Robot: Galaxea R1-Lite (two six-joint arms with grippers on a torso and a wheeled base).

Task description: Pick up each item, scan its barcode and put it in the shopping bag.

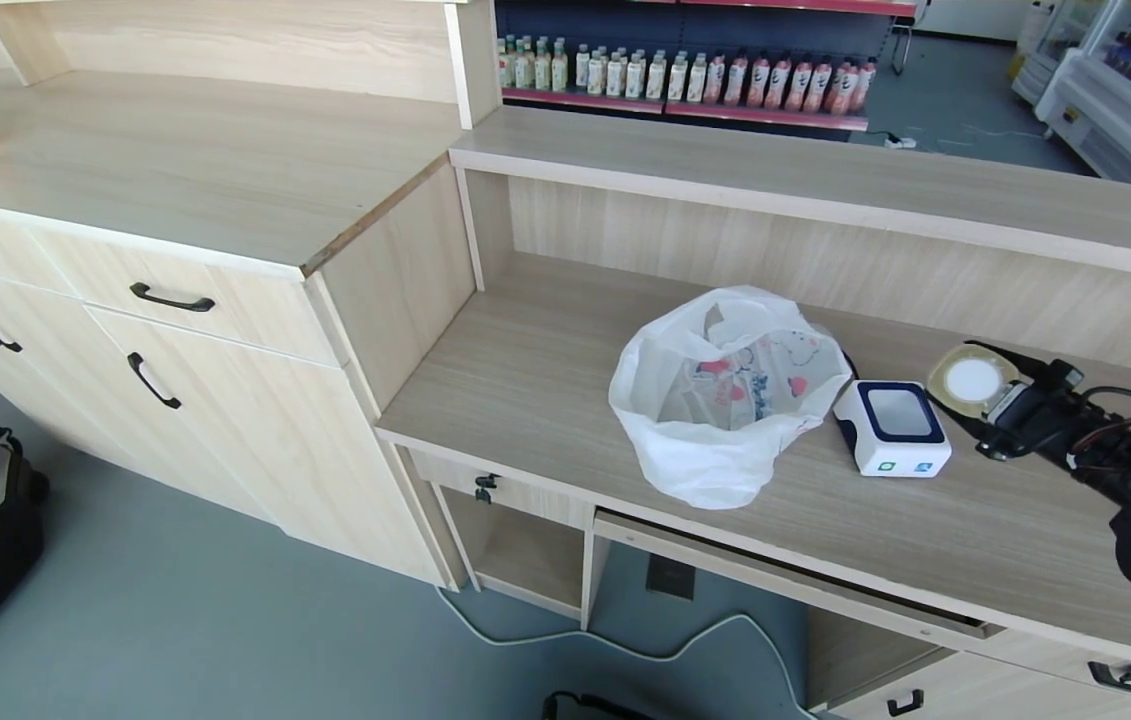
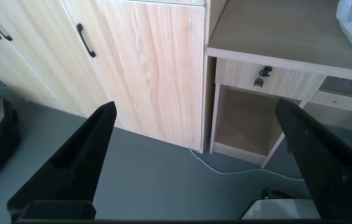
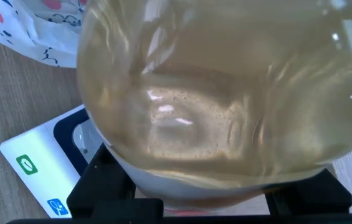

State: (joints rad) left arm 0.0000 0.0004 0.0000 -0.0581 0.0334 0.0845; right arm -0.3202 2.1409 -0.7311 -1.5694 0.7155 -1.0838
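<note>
The item I hold now is a round clear tub [image 1: 971,381] with pale brown content. It sits clamped in the right gripper [image 1: 997,395], just beside the scanner [image 1: 893,427] on its far-right side, low over the counter [image 1: 525,380]. I cannot see where its barcode is, so I judge the good way is to bring the tub over the scanner window and turn the wrist slowly until the label faces the glass, without squeezing harder. The shopping bag [image 1: 725,400] stands open just on the other side of the scanner. The left gripper [image 2: 195,107] hangs low by the cabinet, fingers spread wide, holding nothing.
</note>
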